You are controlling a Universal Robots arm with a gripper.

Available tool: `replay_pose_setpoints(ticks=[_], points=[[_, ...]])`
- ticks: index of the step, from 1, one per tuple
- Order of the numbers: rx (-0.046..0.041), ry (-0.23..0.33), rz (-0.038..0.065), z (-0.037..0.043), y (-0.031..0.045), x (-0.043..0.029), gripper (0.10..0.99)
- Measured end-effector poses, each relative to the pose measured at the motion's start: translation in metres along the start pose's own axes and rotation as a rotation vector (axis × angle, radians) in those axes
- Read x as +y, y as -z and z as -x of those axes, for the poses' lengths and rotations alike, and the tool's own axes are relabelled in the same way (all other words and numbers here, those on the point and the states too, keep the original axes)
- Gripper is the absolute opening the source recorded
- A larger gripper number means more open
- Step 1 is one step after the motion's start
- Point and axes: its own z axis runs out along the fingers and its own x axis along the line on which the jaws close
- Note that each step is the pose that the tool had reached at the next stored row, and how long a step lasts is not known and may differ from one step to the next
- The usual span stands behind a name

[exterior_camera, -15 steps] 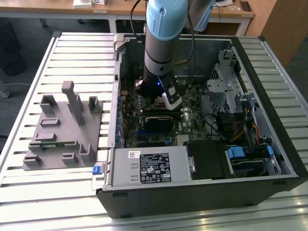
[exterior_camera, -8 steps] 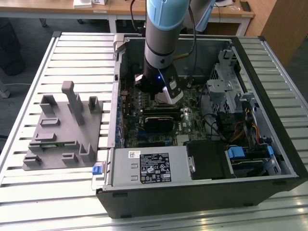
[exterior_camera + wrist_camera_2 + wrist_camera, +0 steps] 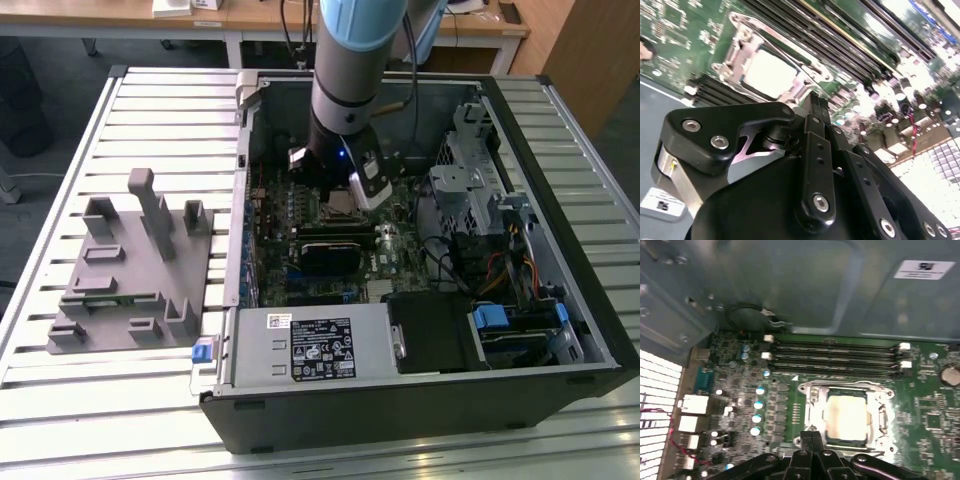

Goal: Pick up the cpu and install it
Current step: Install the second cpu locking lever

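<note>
In the exterior view, the pale blue robot arm (image 3: 355, 60) hides the motherboard's rear edge and is cut off above. In the second wrist view, the black gripper (image 3: 815, 102) covers one corner of the silvery-white square cpu (image 3: 769, 74).

The arm (image 3: 350, 60) is a thick round tube, pale blue at its upper section and silver-grey metal below, ending in a black wrist block that carries a small blue light and a white boxy module on its side. Dark cables run down behind it. In both wrist views the gripper (image 3: 815, 102) is matte black, built of flat linkage bars joined by round silver screws, and its two slim black fingers (image 3: 812, 439) lie pressed flat together.
</note>
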Motion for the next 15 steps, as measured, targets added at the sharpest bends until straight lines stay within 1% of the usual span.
replay_pose_setpoints(ticks=[2,3,7,9,11,15], points=[[0.0001,0.000,0.002,0.0059,0.0003,-0.0003,0.106],[0.0001,0.000,0.002,0.0075,0.0007,-0.0002,0.106],[0.0011,0.000,0.002,0.0109,0.0077,0.0017,0.106],[0.0015,-0.001,0.002,0.0126,0.0079,0.0015,0.106],[0.0015,-0.003,0.002,0.0131,0.0085,-0.0004,0.106],[0.0001,-0.008,0.002,0.0128,0.0100,-0.0078,0.106]])
